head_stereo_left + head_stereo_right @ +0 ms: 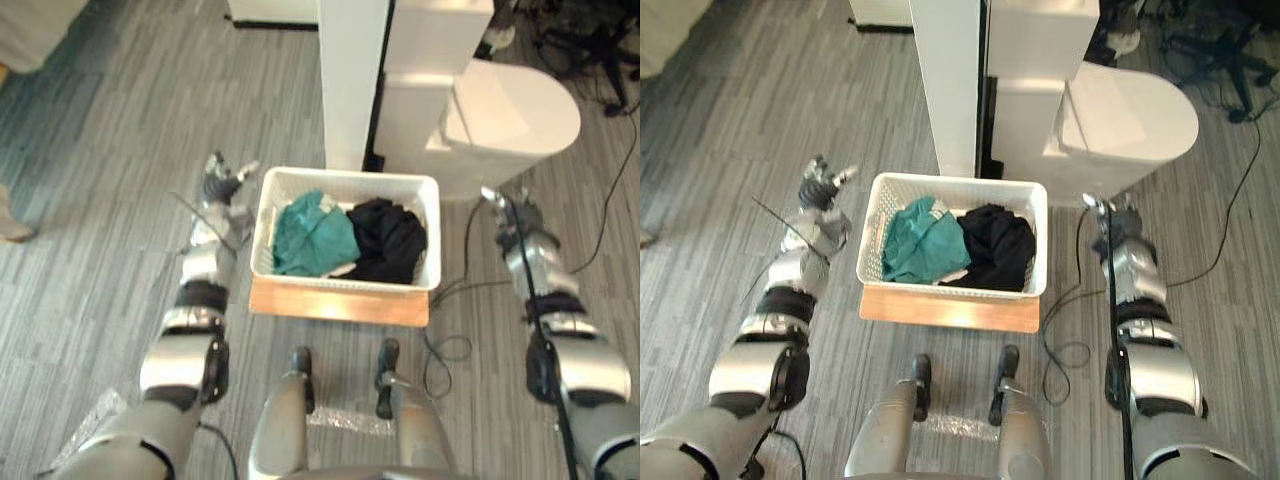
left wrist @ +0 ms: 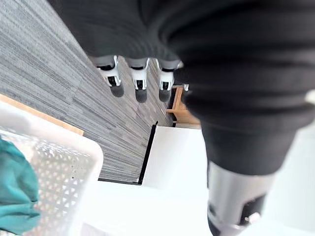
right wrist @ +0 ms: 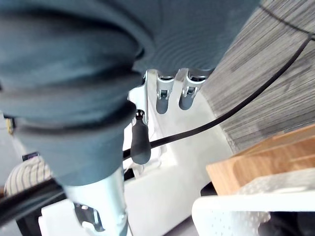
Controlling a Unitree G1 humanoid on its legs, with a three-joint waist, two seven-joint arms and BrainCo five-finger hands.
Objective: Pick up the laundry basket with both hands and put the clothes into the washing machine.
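Now the left hand (image 1: 222, 186) at 9 o'clock and right hand (image 1: 503, 204) at 3 o'clock of the basket (image 1: 350, 177) hang loose, holding nothing.

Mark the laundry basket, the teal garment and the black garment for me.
laundry basket (image 1: 350, 176), left eye view, on its far white rim.
teal garment (image 1: 315, 238), left eye view, on the middle of the cloth.
black garment (image 1: 388, 240), left eye view, on the middle of the heap.
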